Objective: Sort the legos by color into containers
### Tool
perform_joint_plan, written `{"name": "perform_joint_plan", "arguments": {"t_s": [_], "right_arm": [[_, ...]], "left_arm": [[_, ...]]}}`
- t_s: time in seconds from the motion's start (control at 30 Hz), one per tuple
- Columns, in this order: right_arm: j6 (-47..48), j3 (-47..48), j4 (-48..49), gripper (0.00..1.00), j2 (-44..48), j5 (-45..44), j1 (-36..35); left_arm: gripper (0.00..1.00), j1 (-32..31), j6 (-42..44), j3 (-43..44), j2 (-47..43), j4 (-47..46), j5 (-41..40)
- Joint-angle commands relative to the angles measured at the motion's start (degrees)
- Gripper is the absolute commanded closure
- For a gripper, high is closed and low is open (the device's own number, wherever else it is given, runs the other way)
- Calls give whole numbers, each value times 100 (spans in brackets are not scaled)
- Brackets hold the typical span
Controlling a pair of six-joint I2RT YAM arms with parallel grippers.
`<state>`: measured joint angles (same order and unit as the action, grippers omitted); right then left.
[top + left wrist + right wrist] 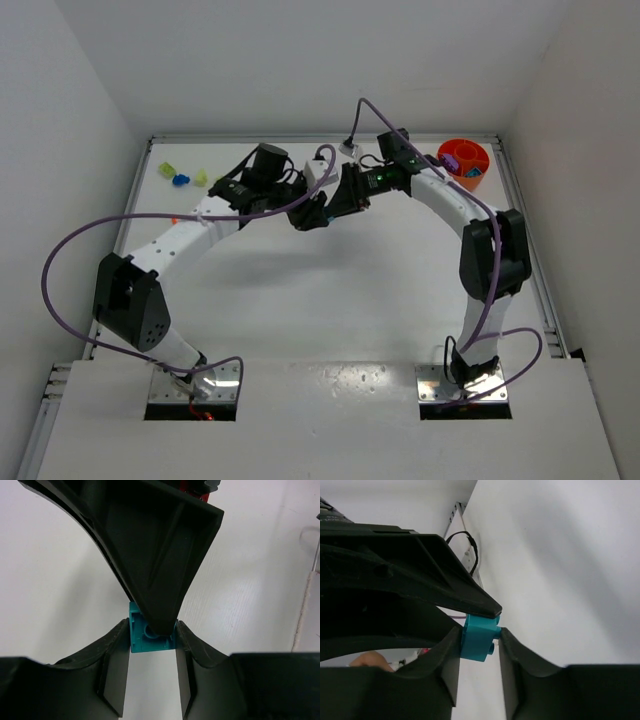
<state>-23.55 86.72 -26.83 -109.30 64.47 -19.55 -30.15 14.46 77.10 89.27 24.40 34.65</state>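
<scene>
A robotics lab cell is showing here: two robot arms (180, 240) are standing bolted on metal base plates (222, 385) at a white worktop (330, 300), plain white walls (300, 60) are boxing it in, and purple cables (60, 270) are looping loose.

Left arm (175, 243), right arm (455, 205) meet; both jaws gripping.

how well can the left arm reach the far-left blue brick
Probably not yet: its end effector is shut on a small teal plastic brick, though the small blue plastic brick lies unobstructed.
</scene>
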Motion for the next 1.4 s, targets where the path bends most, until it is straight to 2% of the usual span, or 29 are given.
{"name": "perform_joint_plan", "arguments": {"t_s": [0.0,0.13,0.17,0.27,0.33,0.4,0.53,0.63,0.8,0.87,0.93,0.97,1.0,1.17,1.37], "right_arm": [[79,135,187,72,-48,189,-128],[79,82,240,84,-48,251,-128],[79,82,240,89,-48,251,-128],[218,82,109,92,14,67,21],[604,309,-277,95,118,-257,91],[1062,459,-770,95,189,-872,162],[1185,600,-956,96,417,-1690,636],[1361,846,-1289,96,488,-2594,1268],[1573,1539,-1781,96,488,-3334,2646],[1626,1785,-1869,96,348,-3624,2947],[1687,2006,-2001,96,103,-3810,3272],[1687,2294,-2071,96,-12,-3914,3343],[1757,2427,-2124,96,-109,-4029,3405],[1635,3121,-2186,96,-670,-4635,3537],[1319,3176,-2063,95,-935,-5101,3537]], "left_arm": [[74,-87,-40,103,-15,-269,94],[67,-87,-92,156,-15,-269,-11],[61,-87,-92,156,-15,-269,-11],[42,-87,-145,156,-68,-269,-73],[36,-87,-145,156,-68,-209,-134],[33,-26,-145,156,-121,-156,-134],[32,255,-364,156,-305,-155,-293],[31,545,-418,95,-376,-155,-353],[28,817,-593,33,-428,-278,-653],[27,871,-664,33,-428,-348,-723],[19,923,-865,33,-428,-436,-924],[5,923,-944,33,-376,-489,-1204],[0,923,-1032,33,-376,-576,-1372],[0,1038,-1366,86,-323,-683,-1970],[0,1143,-1428,86,-270,-683,-1971]]}}
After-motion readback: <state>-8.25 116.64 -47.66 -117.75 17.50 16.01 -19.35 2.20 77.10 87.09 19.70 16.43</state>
